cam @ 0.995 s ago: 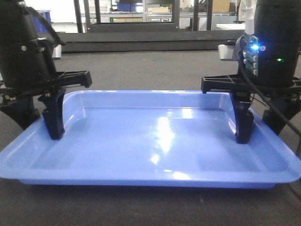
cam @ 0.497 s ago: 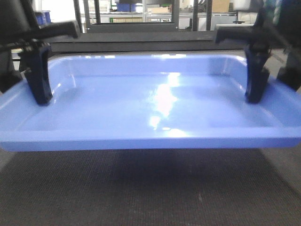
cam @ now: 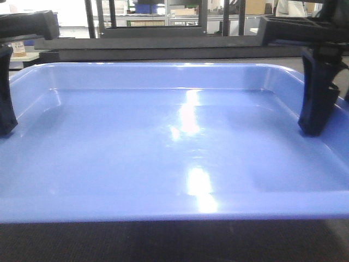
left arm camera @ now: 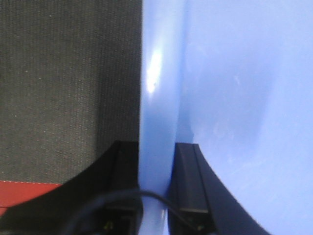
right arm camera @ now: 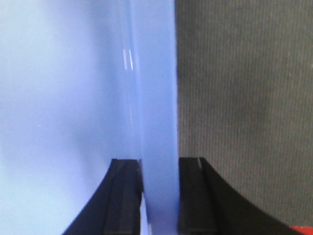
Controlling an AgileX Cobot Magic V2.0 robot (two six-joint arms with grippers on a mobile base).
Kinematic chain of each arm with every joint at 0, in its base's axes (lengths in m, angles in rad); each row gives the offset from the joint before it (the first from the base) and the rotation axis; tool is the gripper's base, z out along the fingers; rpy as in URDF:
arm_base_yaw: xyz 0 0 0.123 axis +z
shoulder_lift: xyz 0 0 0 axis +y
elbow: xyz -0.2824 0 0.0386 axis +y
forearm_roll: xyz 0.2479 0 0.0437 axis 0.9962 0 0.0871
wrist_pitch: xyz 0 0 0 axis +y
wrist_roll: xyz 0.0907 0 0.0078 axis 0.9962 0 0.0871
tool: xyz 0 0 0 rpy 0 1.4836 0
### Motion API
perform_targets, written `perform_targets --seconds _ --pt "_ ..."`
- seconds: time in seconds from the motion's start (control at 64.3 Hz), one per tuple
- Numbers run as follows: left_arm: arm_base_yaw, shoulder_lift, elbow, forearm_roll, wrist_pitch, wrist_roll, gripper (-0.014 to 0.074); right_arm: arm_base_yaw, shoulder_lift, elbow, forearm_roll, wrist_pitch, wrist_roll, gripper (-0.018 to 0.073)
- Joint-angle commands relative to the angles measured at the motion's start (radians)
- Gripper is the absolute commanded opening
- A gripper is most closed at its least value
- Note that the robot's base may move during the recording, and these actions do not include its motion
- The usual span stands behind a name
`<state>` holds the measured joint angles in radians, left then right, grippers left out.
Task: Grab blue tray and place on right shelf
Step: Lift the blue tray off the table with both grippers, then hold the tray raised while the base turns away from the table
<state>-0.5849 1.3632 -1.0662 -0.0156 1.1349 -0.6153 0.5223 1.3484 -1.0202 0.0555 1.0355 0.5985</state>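
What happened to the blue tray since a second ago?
The blue tray went up off the dark mat and now fills the front view, nearer the camera. The left end effector and right end effector stayed clamped on its side rims. The tray is still empty.

The blue tray point(cam: 109, 142) is glossy periwinkle, the fingers point(cam: 315, 103) black, the mat point(left arm camera: 63, 73) finely woven dark grey.

blue tray point(cam: 163, 136) | glossy periwinkle | roughly level | both side rims clamped
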Motion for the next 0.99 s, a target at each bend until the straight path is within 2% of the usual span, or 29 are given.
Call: perform_targets --seconds 0.0,0.979 --pt "-0.010 -0.028 -0.021 0.016 -0.015 -0.037 -0.0048 0.009 -0.052 -0.008 0.009 -0.036 0.012 0.0163" --pt "-0.010 -0.028 -0.021 0.016 -0.013 -0.037 -0.0048 0.009 -0.057 -0.007 0.002 -0.061 0.012 0.0163"
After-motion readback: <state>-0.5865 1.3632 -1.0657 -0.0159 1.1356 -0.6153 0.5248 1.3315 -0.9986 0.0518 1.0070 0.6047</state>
